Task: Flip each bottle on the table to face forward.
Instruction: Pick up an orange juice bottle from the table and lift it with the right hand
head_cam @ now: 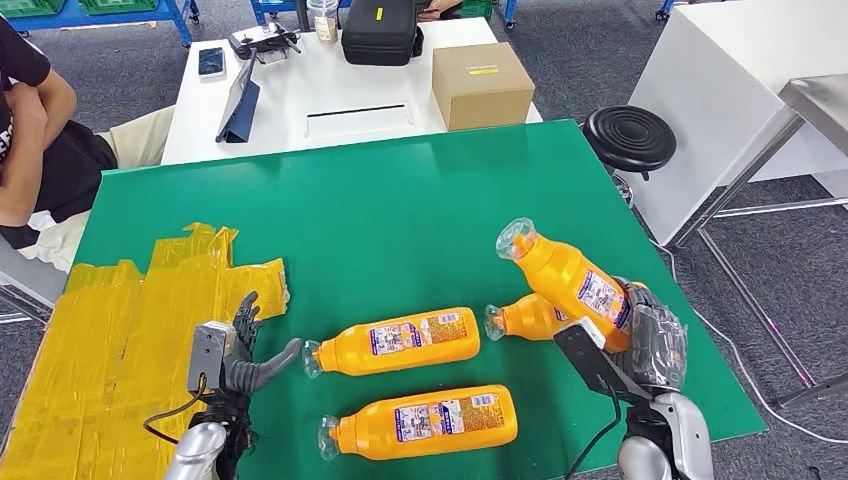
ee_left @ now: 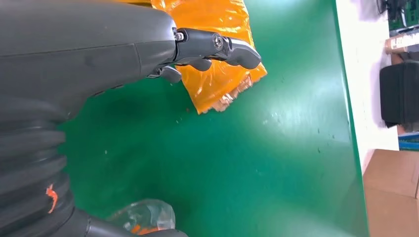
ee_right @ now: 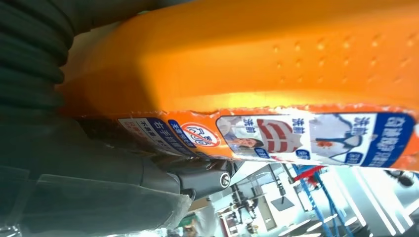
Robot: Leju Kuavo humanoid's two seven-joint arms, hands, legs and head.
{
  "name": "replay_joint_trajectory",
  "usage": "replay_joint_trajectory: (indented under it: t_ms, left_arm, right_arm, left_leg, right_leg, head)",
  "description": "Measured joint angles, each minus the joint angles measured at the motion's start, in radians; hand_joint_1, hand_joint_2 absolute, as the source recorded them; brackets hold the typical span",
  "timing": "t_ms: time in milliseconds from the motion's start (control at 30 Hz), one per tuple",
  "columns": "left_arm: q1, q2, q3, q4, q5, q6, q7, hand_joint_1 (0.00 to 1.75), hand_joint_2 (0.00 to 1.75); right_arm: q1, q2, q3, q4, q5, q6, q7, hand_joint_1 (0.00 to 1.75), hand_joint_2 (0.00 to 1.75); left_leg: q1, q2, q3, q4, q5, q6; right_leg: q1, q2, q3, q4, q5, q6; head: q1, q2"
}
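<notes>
The right hand (head_cam: 650, 340) is gripping a lifted bottle (head_cam: 565, 272) tilted above another bottle (head_cam: 525, 318) on the green table (head_cam: 400, 210), risking a knock on lowering; the left hand (head_cam: 240, 345) is hovering empty, fingers apart.

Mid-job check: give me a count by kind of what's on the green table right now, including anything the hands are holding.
Orange bottles lying on the table: 3
Orange bottle held up by the right hand: 1
Yellow taped patch: 1
Left hand holds nothing.
Total: 5
</notes>
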Motion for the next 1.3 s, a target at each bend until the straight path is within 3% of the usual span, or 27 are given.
replay_joint_trajectory:
  t_ms: [300,600,1000,1300]
  left_arm:
    - [-0.008,-0.017,-0.052,-0.081,-0.018,-0.059,0.019,0.0,1.75]
    - [-0.015,-0.022,-0.109,-0.161,-0.022,-0.066,0.037,0.0,1.75]
    - [-0.025,-0.022,-0.216,-0.333,-0.013,-0.062,0.09,0.0,1.75]
    - [-0.027,-0.016,-0.259,-0.363,-0.009,-0.053,0.095,0.0,1.75]
  right_arm:
    - [-0.095,0.047,0.092,0.076,-0.053,-0.089,0.011,1.75,1.75]
    - [-0.146,0.053,0.16,0.142,-0.092,-0.121,0.013,1.75,1.75]
    - [-0.296,0.073,0.299,0.3,-0.244,-0.184,-0.08,1.75,1.75]
    - [-0.346,0.087,0.362,0.372,-0.286,-0.197,-0.116,1.75,1.75]
  left_leg:
    - [0.0,0.0,-0.001,0.0,0.001,0.0]
    - [0.0,0.0,-0.001,0.0,0.001,0.0]
    - [0.0,0.0,-0.002,0.0,0.002,-0.001]
    - [0.0,0.0,-0.002,0.0,0.002,-0.001]
  right_leg:
    - [0.0,0.0,0.0,0.0,0.0,0.0]
    - [0.0,0.0,-0.001,0.0,0.0,0.0]
    - [0.0,0.0,-0.001,0.001,0.002,-0.002]
    - [0.0,0.0,-0.002,0.001,0.002,-0.002]
  head:
    - [0.0,0.0]
    - [0.0,0.0]
    - [0.0,0.0]
    - [0.0,0.0]
